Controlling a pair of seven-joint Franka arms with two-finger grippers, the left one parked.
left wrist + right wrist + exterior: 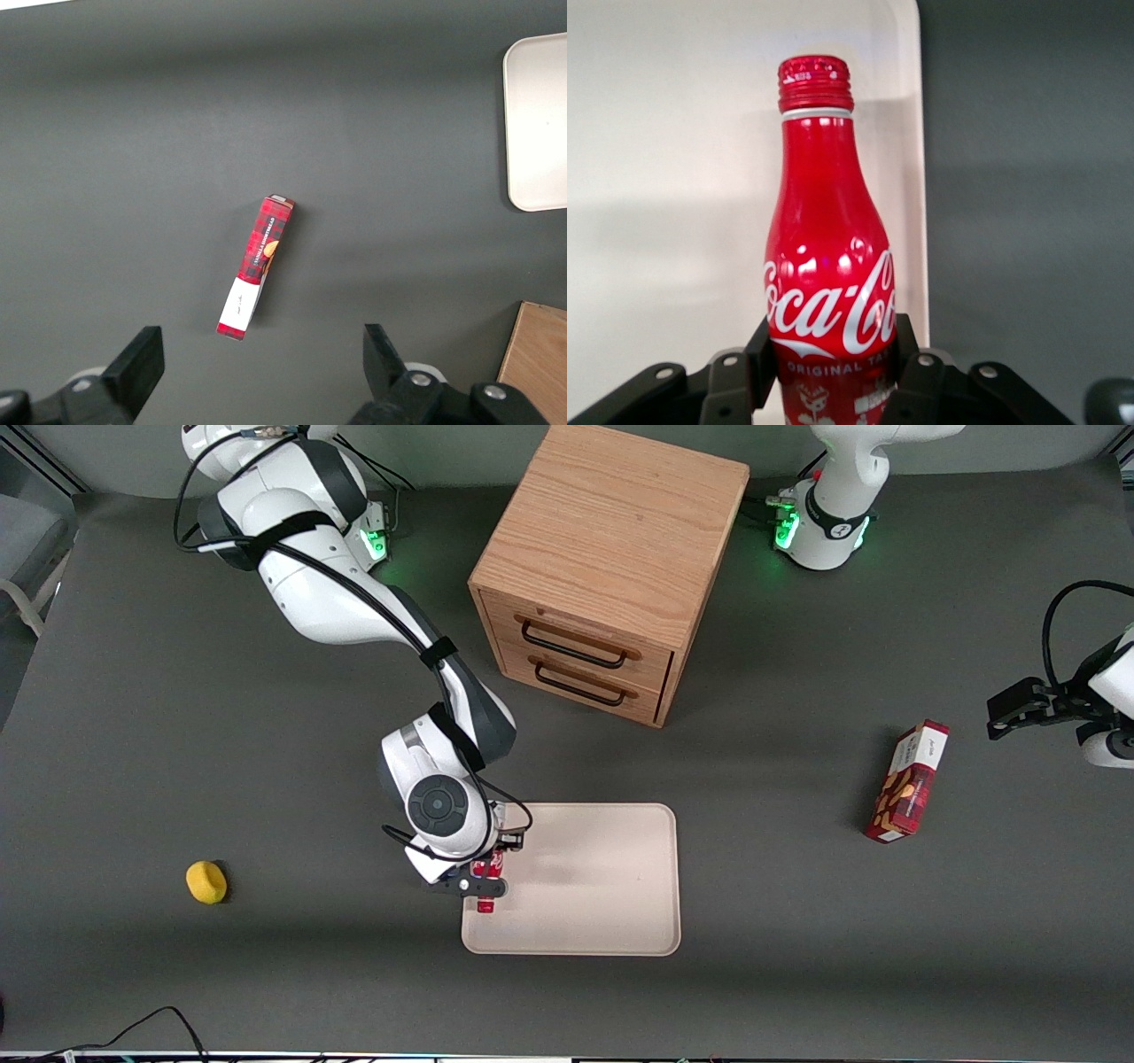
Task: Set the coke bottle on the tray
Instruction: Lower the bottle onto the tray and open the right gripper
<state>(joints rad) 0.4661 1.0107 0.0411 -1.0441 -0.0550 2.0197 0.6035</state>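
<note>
Grey table — jaws (828,372) grip one coke bottle (824,257) over one tray (602,886).

Robot lab: two table-mounted arms (354,602)

Dark grey table (177,717), wooden drawer cabinet (602,567)

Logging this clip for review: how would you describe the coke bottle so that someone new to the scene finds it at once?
Start at the tray, nearer the front camera than the wooden drawer cabinet. Over the tray's edge toward the working arm's end, the gripper is shut on the coke bottle. It is slim and red with white script, unlike the flat snack box lying toward the parked arm's end.
</note>
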